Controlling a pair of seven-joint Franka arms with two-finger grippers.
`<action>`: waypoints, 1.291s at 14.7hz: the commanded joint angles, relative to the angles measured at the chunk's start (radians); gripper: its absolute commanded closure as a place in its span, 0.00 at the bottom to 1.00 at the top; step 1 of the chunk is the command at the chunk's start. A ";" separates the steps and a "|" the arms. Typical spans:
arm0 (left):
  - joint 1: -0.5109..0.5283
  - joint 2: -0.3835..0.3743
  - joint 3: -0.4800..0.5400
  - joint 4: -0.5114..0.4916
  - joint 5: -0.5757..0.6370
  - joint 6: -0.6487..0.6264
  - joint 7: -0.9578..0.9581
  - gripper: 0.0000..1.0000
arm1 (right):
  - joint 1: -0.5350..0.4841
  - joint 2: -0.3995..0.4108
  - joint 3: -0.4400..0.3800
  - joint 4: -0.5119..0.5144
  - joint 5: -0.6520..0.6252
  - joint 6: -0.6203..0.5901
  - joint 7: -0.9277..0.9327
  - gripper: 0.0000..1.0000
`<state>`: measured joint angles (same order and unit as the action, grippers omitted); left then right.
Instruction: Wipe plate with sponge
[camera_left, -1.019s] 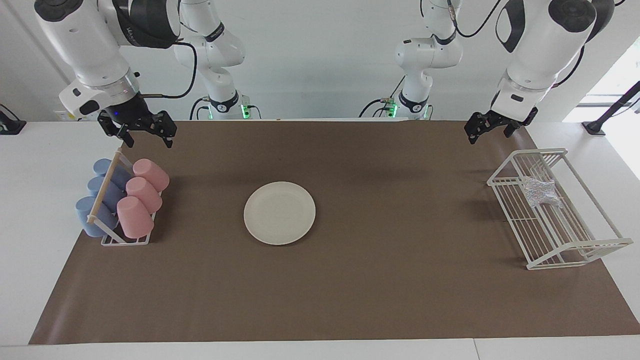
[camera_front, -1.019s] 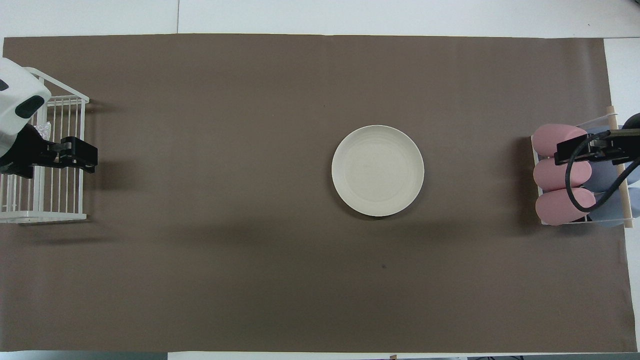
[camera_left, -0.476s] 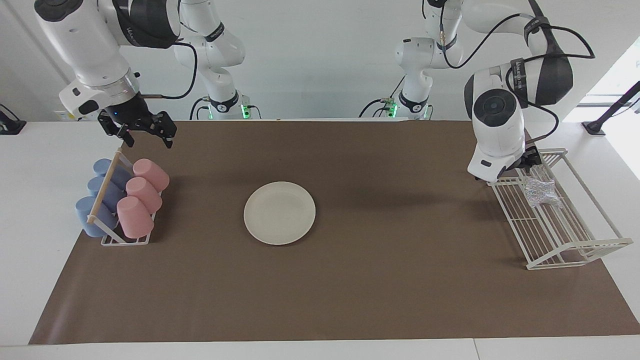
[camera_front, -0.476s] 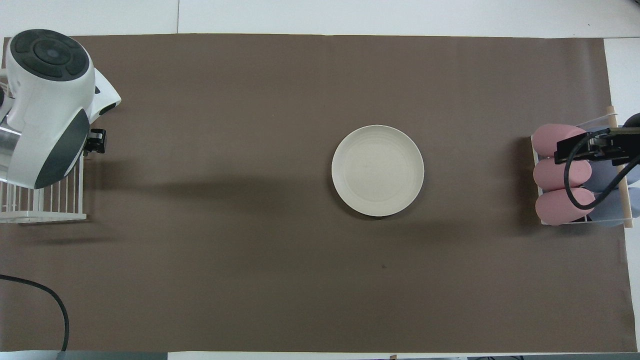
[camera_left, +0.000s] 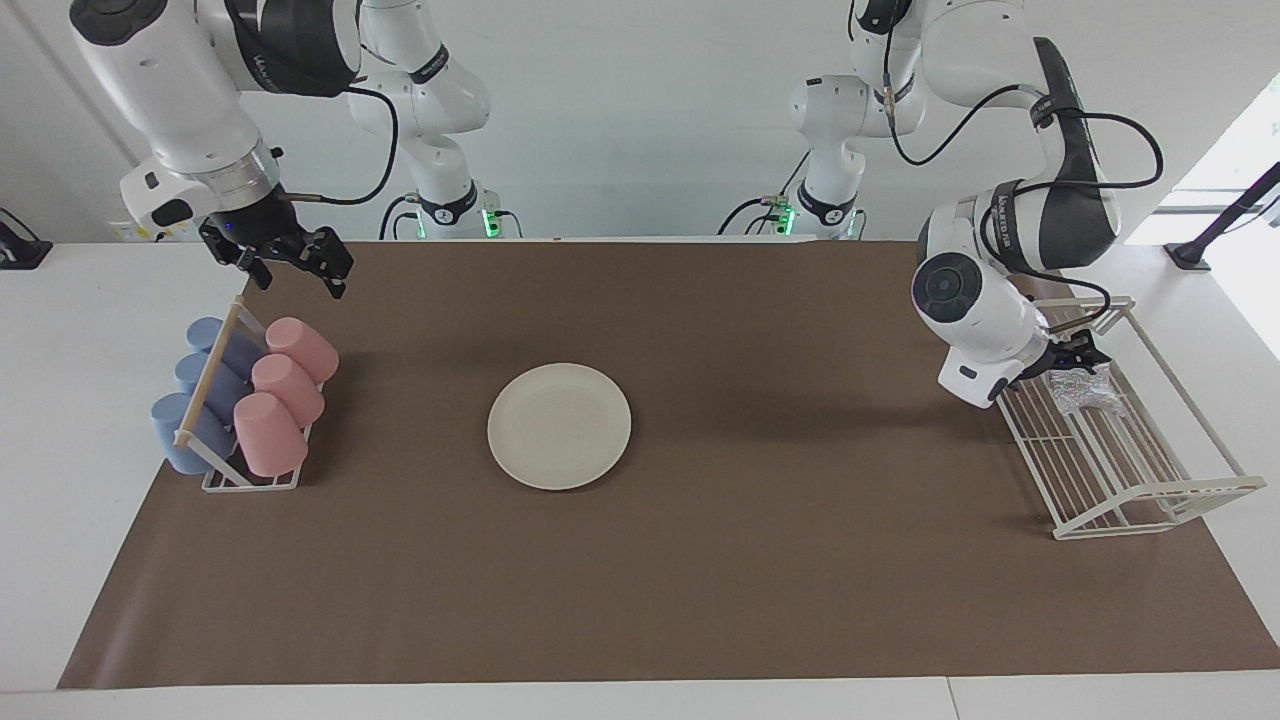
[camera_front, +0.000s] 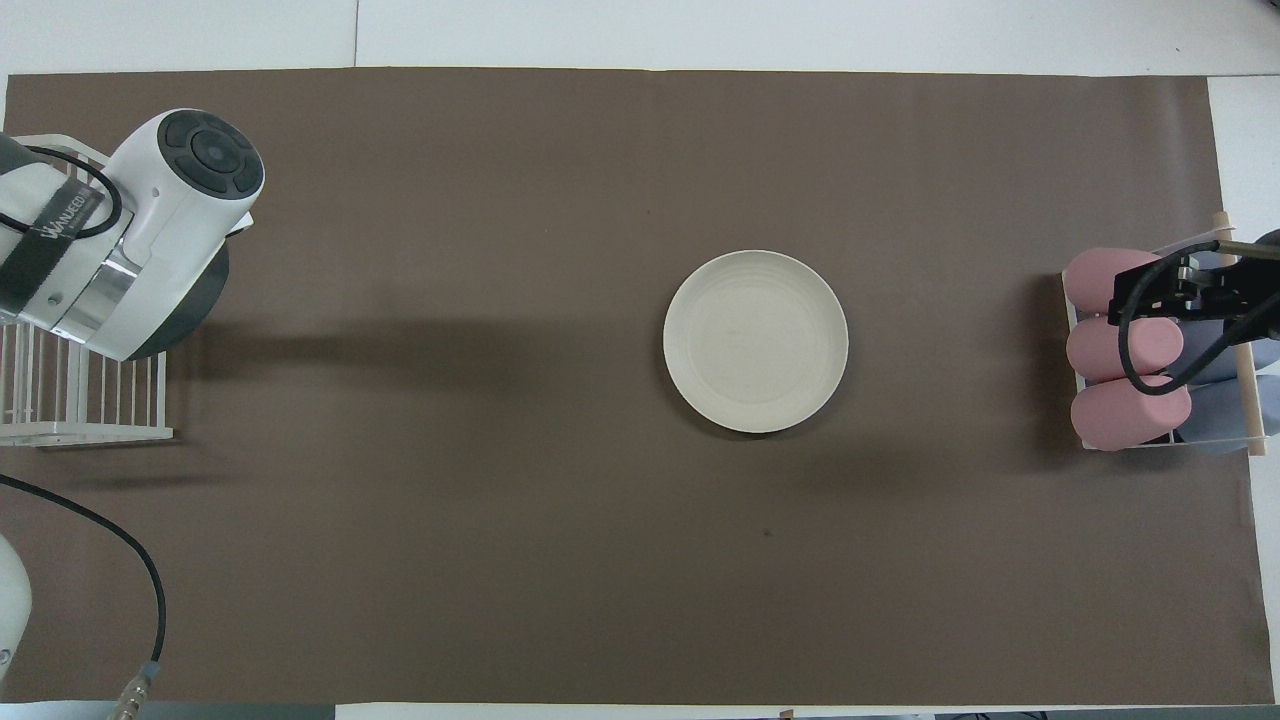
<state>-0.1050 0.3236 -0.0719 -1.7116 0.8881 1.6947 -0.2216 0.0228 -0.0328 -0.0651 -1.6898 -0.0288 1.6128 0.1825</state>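
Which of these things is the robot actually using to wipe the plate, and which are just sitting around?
In use:
- plate, mid-table
- sponge, in the white wire rack
- left gripper, down at the sponge

Sitting around:
- pink cups and blue cups in their holder
- right gripper, waiting above them

Two high opposed cameras (facing, overhead) share the table (camera_left: 700, 600).

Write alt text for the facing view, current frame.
The left tool is down in the white wire rack right at the sponge. The cream plate lies bare mid-table. The right tool waits open above the rack of pink and blue cups.
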 joint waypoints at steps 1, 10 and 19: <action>0.008 0.006 -0.002 -0.005 0.025 0.007 -0.021 0.19 | -0.009 -0.012 0.004 -0.001 -0.005 -0.019 0.073 0.00; 0.008 0.002 -0.002 0.000 0.020 -0.015 -0.088 1.00 | 0.020 -0.027 0.008 0.008 0.033 -0.106 0.575 0.00; -0.027 -0.038 -0.022 0.131 -0.006 -0.165 -0.075 1.00 | 0.020 -0.038 0.123 0.012 0.104 -0.149 1.118 0.00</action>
<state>-0.1036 0.3080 -0.0850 -1.6377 0.8933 1.6136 -0.2980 0.0496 -0.0600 0.0445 -1.6808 0.0510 1.4796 1.2172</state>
